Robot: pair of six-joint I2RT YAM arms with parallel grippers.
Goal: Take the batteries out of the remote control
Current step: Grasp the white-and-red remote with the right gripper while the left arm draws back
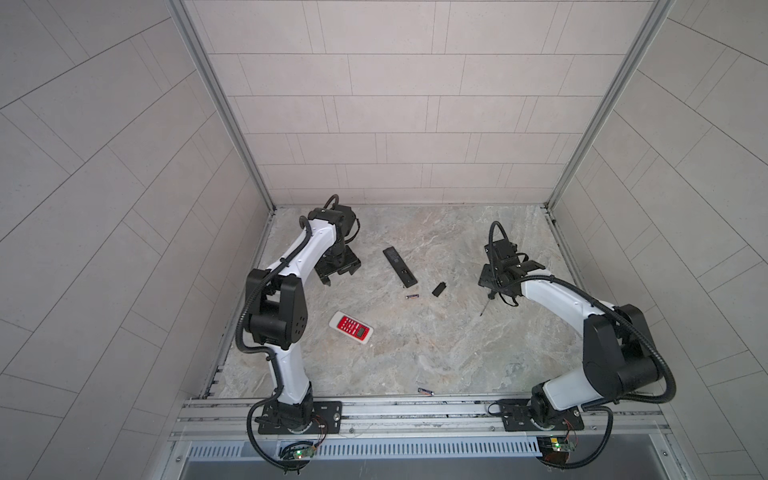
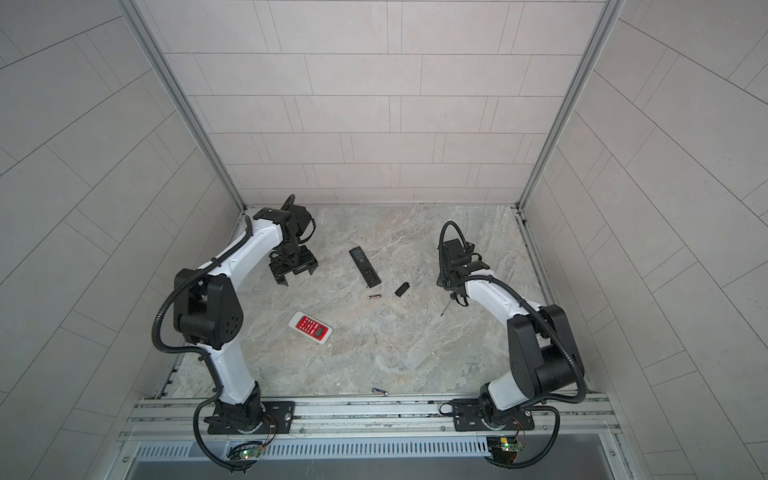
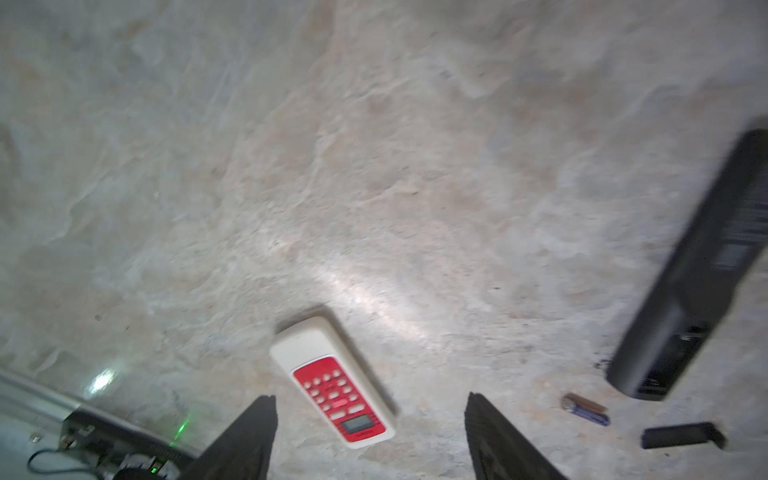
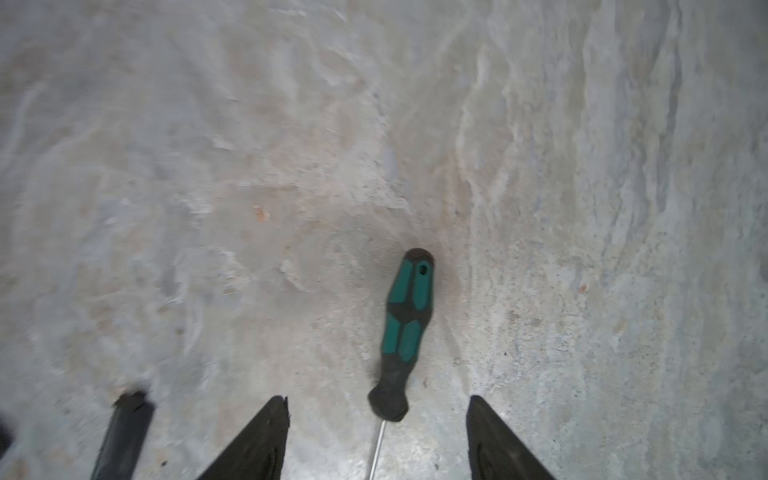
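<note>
Nearest us, one battery (image 1: pixel 425 391) lies by the front rail, its long axis roughly left to right. Farther in, the white and red remote (image 1: pixel 351 327) lies slanted, display end toward the right. Beyond it a second battery (image 1: pixel 412 296) lies left to right, just off the near end of the black remote (image 1: pixel 400 267). That remote runs near to far with its open compartment at the near end, and the cover plate (image 1: pixel 437 289) lies beside it. The left gripper (image 3: pixel 370 397) hangs left of the black remote, elbow raised, fingers wide and holding nothing. The right gripper (image 4: pixel 378 399) hovers spread wide above the screwdriver (image 4: pixel 405 332), also holding nothing.
</note>
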